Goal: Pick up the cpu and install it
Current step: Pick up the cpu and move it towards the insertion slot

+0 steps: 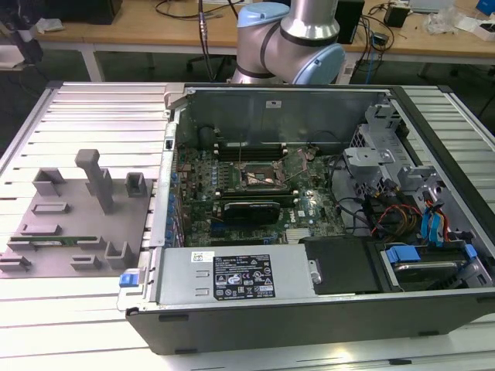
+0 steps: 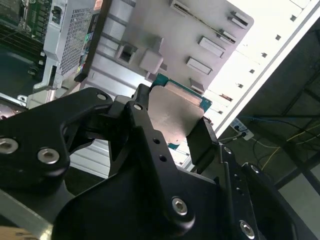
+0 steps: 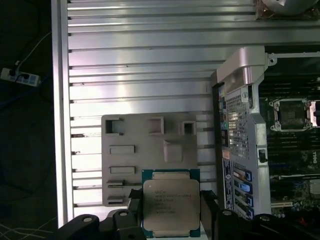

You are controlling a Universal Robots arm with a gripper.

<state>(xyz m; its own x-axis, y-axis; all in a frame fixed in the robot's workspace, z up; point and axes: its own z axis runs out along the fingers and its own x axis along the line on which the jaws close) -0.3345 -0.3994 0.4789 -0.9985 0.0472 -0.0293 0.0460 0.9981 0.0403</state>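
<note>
Tool (image 3: 171, 214) tight around the cpu (image 3: 171, 202), faint unreadable print on its silver lid.

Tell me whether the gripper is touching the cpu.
Touching. In the first wrist view the gripper has its two black fingers pressed against opposite edges of the cpu, with no gap showing.

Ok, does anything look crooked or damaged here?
Nothing stands out. The cpu sits square in the hand, gripped by two opposite edges, over the gray tray; the socket looks intact.
</note>
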